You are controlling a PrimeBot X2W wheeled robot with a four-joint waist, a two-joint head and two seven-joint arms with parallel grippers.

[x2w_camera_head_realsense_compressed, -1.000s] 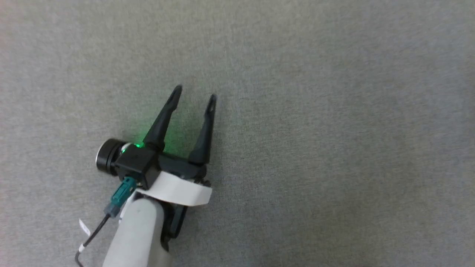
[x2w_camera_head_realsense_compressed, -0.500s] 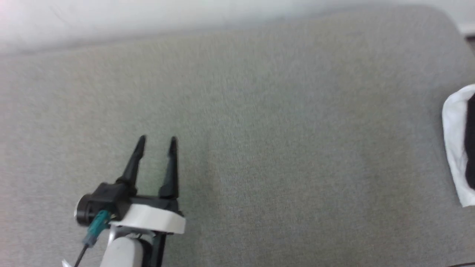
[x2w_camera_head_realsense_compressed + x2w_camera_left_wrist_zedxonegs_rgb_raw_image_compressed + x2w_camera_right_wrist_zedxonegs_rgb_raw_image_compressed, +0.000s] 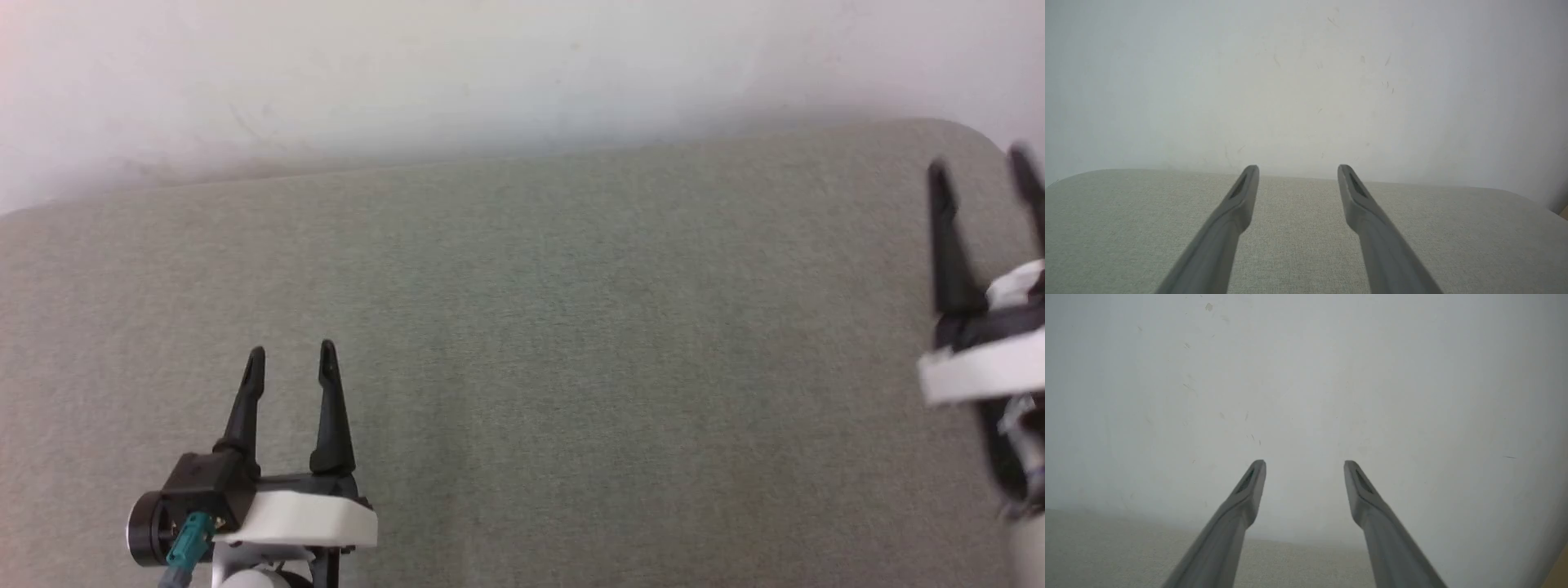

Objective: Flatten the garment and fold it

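Hanging above grey pad (image 3: 571, 327) with left gripper (image 3: 292, 349) and right gripper (image 3: 980, 159) both spread wide, gripping nothing. Glimpsing blurred white, possibly garment (image 3: 1015, 286), at right gripper; if so, lying nearest right arm, well apart from left.

Spreads the desk (image 3: 571, 343) across the lower part of the head frame, with the wall (image 3: 490, 65) behind it along the top. Sets the left claw (image 3: 292, 351) at lower left over the desk, and the right claw (image 3: 980, 163) at the right edge, near the desk's far corner, well apart from the left one.
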